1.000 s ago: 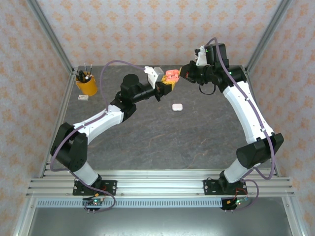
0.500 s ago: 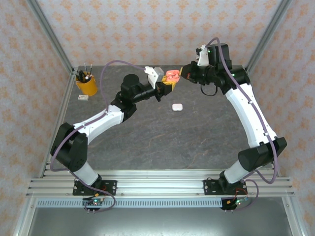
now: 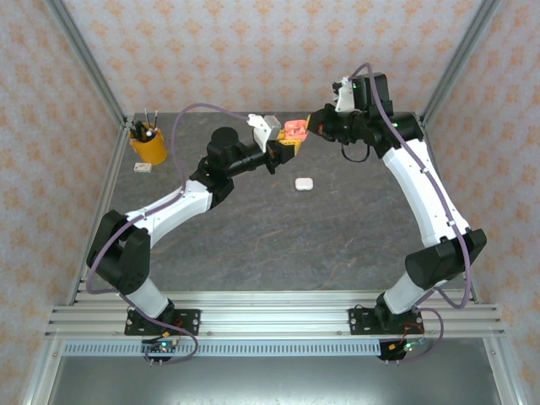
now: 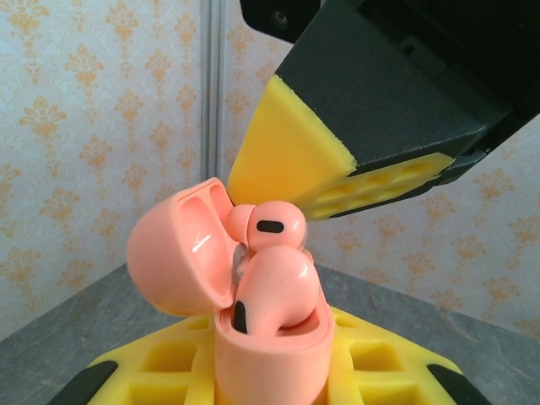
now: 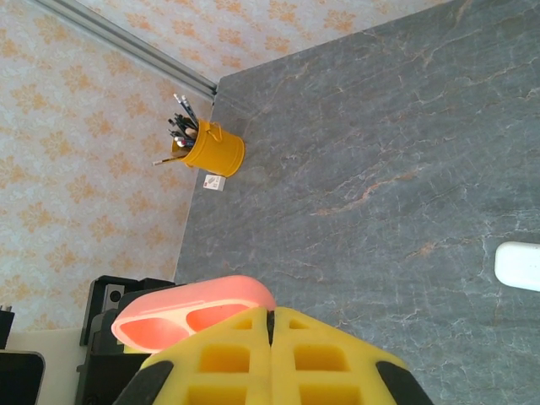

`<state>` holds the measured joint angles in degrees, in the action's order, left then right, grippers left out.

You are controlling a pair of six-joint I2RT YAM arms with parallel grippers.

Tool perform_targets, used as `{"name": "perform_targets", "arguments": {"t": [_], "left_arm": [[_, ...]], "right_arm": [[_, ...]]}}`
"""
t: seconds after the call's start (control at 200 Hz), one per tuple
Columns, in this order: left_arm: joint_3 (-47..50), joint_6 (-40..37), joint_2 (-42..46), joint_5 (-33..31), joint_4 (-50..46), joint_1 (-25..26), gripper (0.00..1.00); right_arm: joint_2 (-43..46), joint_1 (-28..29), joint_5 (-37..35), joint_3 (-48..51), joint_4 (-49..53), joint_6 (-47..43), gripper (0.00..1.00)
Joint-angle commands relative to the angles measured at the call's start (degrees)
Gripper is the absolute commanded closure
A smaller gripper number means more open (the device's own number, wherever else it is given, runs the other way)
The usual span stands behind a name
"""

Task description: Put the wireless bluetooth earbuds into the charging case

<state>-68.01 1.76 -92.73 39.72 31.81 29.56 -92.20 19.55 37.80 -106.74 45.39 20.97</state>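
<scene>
We are looking first at two coral-pink earbuds in the left wrist view. The lower earbud (image 4: 274, 291) is sitting in the mouth of the coral-pink charging case (image 4: 270, 354), and its round head is leaning out over the rim. The upper earbud (image 4: 268, 226) is lying on top of it, between it and the open lid (image 4: 177, 249), which is tilting back to the left. We cannot tell whether the upper earbud is reaching its own socket.

The case is standing upright in the air, above the far part of the table (image 3: 278, 228), and is not resting on it. The left gripper (image 3: 287, 146) is grasping the case by its lower body, with one yellow finger on each side and the jaws clenched on it.

The right gripper (image 5: 272, 325) is facing it from the opposite side. Its two yellow fingers are pressing together, pad against pad. In the left wrist view their common tip is touching the upper earbud from above. In the right wrist view the pink lid is showing just to the left of these fingertips.

Further out, a closed white case (image 3: 304, 183) is lying flat on the table, near the held case but on the near side of it, apart from both grippers. At the far left corner a yellow cup (image 3: 148, 148) is holding pens (image 3: 143, 128), and a small white object (image 3: 143, 168) is lying just beside it.
</scene>
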Motion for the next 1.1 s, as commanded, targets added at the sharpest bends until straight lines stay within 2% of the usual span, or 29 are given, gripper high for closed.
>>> {"name": "perform_targets", "arguments": {"t": [0.0,0.26,0.596,0.871,1.096], "left_arm": [[-0.4,0.7,0.8,0.1,2.6,0.2,1.0],[-0.5,0.7,0.3,0.2,2.7,0.1,1.0],[-0.4,1.1,0.3,0.3,2.8,0.1,1.0],[-1.0,1.1,0.0,0.3,2.6,0.2,1.0],[-1.7,1.0,-0.3,0.3,2.3,0.2,1.0]], "right_arm": [[-0.3,0.3,2.0,-1.9,-0.4,-0.6,1.0],[2.3,0.3,4.4,0.4,-0.6,-4.0,1.0],[4.1,0.1,-7.6,0.9,1.0,-3.8,1.0],[5.4,0.1,2.5,0.1,-0.9,-1.8,1.0],[7.5,0.2,7.0,2.4,-0.7,-1.3,1.0]]}}
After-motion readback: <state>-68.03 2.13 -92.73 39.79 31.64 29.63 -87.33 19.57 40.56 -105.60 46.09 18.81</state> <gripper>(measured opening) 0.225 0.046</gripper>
